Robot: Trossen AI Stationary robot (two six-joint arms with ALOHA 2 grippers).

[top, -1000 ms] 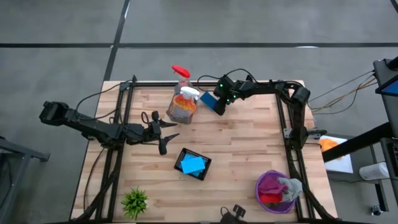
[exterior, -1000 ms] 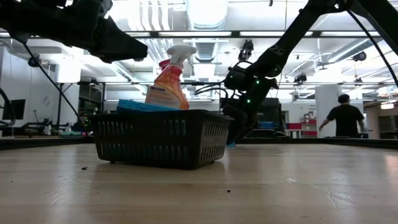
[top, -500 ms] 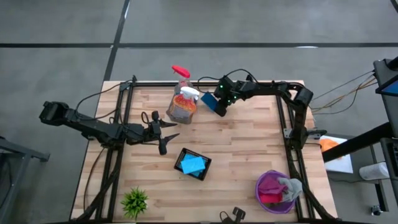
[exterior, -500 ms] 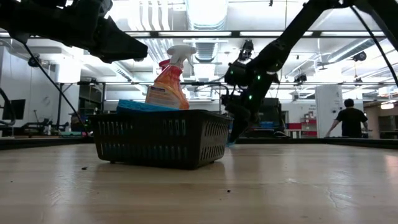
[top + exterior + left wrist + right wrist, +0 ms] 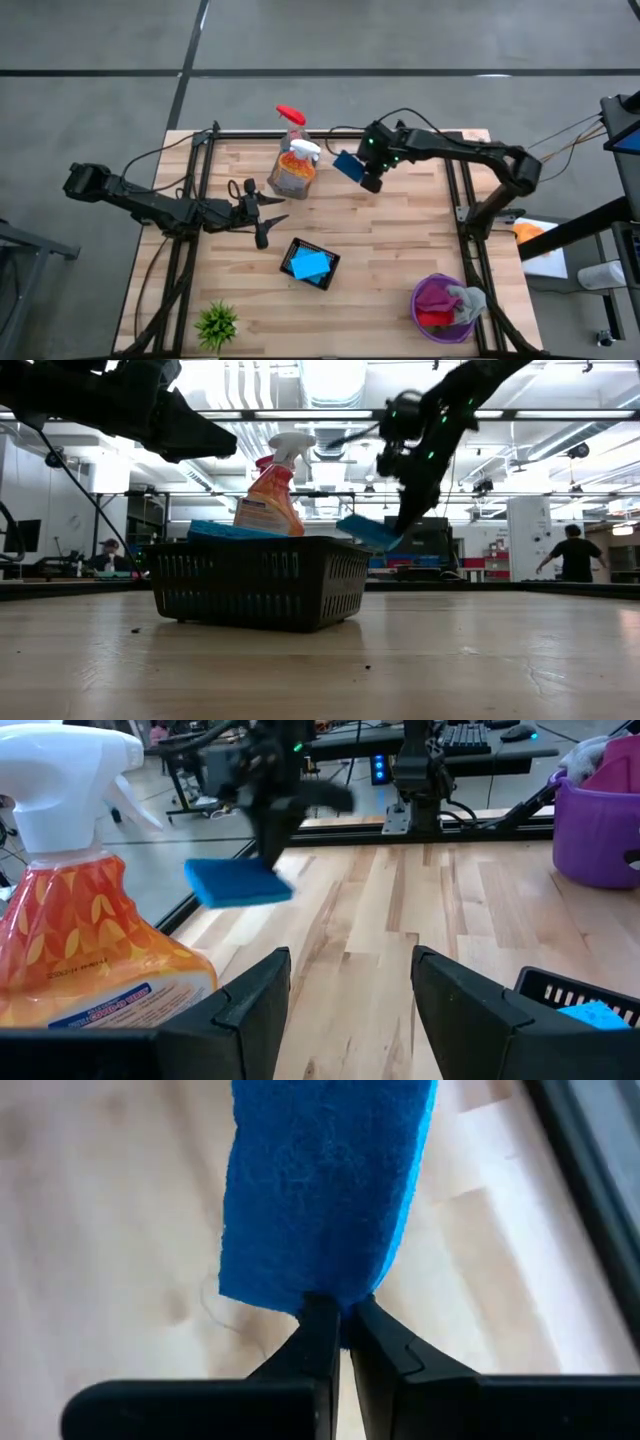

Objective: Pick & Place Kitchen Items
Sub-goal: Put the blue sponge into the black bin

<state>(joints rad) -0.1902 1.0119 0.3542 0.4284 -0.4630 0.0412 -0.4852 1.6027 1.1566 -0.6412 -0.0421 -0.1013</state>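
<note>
1. Wooden table (image 5: 400,250) carries a black basket (image 5: 310,263) near its middle with two blue sponges inside (image 5: 309,264), a purple bin (image 5: 438,307) of cloths at one near corner, and the orange spray bottle (image 5: 295,170) and clear spray bottle (image 5: 291,122) at the far edge.
2. Change: the right end effector (image 5: 362,176), low beside the orange bottle a second ago, has risen and swung clear.
3. Its fingers are pinched tight on the end of a third blue sponge (image 5: 325,1185); low view shows that sponge in the air, off the table.
4. Left end effector (image 5: 262,213) hovers partly open, holding nothing, left of the basket.
5. Reading: pick done; carry to the basket probably follows.
6. Risk: thin end grip, so the sponge may swing.
</note>
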